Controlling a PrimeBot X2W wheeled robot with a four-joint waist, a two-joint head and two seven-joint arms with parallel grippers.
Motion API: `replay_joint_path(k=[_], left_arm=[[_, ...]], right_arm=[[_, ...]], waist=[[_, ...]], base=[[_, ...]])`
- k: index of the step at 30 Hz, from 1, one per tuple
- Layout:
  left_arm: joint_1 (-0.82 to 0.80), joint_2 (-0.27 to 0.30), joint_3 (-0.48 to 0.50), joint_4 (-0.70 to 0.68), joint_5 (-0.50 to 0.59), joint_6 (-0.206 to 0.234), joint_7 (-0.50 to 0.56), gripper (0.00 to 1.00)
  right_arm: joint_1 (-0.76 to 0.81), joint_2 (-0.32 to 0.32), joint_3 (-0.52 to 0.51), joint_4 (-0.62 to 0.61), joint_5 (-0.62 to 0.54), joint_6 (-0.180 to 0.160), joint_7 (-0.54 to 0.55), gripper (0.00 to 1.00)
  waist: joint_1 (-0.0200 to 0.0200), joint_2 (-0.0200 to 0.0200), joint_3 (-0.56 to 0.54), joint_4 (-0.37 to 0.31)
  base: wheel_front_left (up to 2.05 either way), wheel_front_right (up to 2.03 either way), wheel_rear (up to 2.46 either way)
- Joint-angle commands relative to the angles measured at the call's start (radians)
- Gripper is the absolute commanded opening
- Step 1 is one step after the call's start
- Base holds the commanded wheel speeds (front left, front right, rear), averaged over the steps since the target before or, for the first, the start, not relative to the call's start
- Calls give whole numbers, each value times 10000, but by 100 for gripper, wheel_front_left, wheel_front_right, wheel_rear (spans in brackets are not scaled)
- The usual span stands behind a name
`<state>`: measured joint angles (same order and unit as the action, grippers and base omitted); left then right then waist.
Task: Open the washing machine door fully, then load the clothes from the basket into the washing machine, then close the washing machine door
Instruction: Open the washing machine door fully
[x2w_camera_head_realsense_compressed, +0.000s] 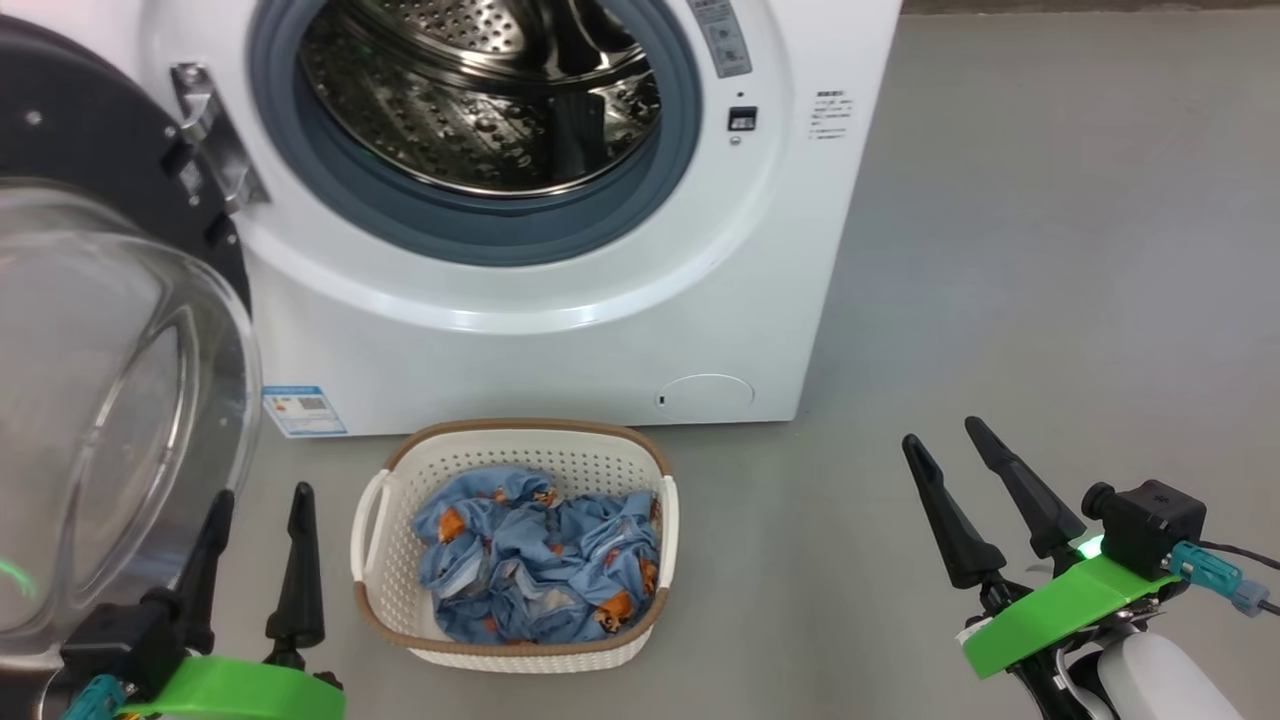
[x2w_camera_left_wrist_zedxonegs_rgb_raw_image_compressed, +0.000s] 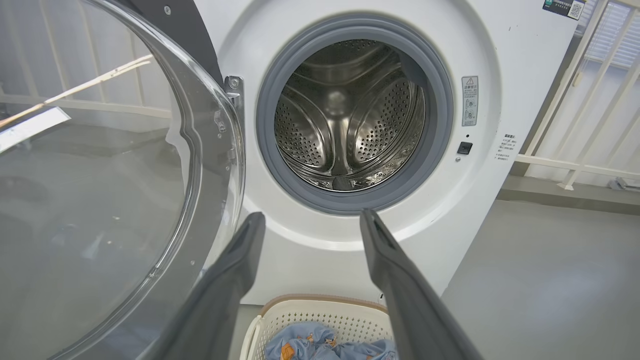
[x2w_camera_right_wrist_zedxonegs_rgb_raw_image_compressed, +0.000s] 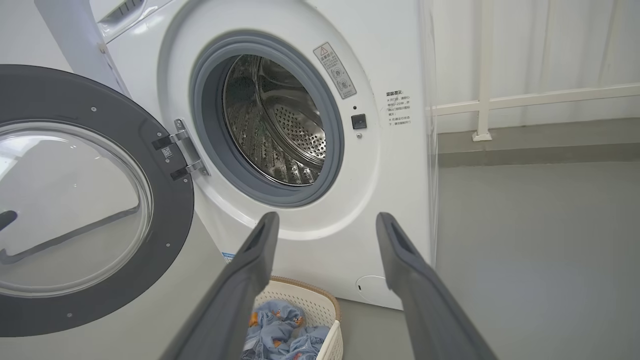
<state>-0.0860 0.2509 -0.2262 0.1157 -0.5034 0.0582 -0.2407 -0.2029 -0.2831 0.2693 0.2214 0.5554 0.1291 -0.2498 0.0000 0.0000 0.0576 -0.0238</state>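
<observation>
Left end effector (x2w_camera_head_realsense_compressed: 258, 520), right end effector (x2w_camera_head_realsense_compressed: 948, 447): agape, empty.
</observation>
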Motion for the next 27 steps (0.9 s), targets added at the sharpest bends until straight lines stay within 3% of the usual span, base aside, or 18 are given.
replay_joint_path(k=[1, 13, 27], left_arm=[[-131, 186, 425, -256, 38, 107, -147, 100], [265, 50, 559, -265, 403, 235, -199, 100], [482, -106, 706, -402, 714, 149, -209, 100]], right_arm=[[-196, -128, 97, -273, -98, 16, -120, 100], [-158, -203, 35, -279, -200, 16, -120, 100], [30, -232, -457, -201, -389, 16, -120, 100]], waist=[[0, 0, -35, -242], [0, 0, -271, -614], [0, 0, -448, -464]], base=[[0, 0, 0], [0, 0, 0], [0, 0, 0]])
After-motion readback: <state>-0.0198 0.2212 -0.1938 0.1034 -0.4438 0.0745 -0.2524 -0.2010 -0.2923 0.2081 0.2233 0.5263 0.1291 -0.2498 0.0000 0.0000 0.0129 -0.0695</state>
